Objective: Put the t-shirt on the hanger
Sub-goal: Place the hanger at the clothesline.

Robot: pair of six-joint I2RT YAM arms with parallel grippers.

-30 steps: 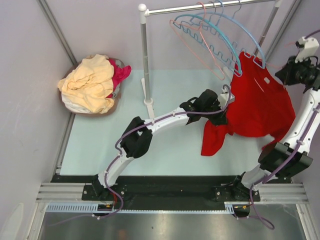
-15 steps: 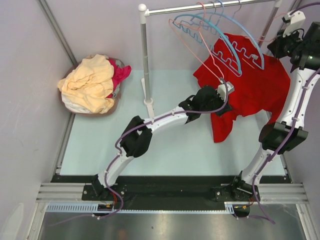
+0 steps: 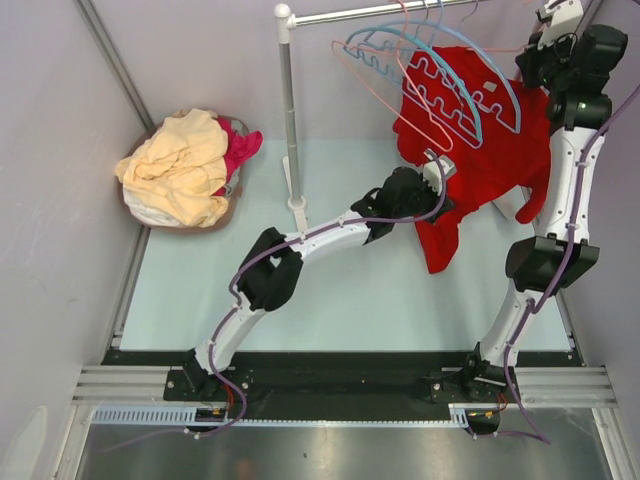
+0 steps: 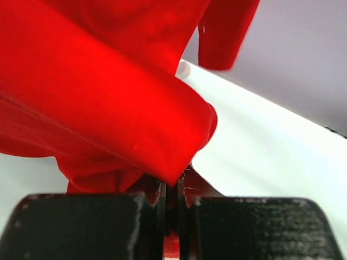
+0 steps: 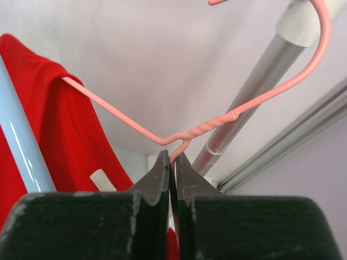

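Note:
The red t-shirt (image 3: 500,140) hangs draped on a salmon-pink hanger (image 5: 227,116), whose hook curls beside the top of the rack's grey pole (image 5: 255,86). My right gripper (image 3: 540,55) is high at the back right, shut on the hanger's wire just under its twisted neck, as the right wrist view (image 5: 173,157) shows. My left gripper (image 3: 440,195) is lower, shut on a fold of the shirt's bottom part (image 4: 119,108). The left wrist view (image 4: 172,187) shows red cloth pinched between the jaws. One shirt end (image 3: 440,245) hangs down toward the table.
Blue wavy hangers (image 3: 470,90) and a second salmon hanger (image 3: 395,100) hang on the rail (image 3: 400,12), right in front of the shirt. The rack's left upright (image 3: 290,120) stands mid-table. A basket with the pale yellow garment (image 3: 180,165) and magenta garment (image 3: 240,145) sits at back left.
My right arm has raised the hanger and shirt up and back toward the rail. The shirt has lifted off the table and shifted left. My left gripper keeps its hold.

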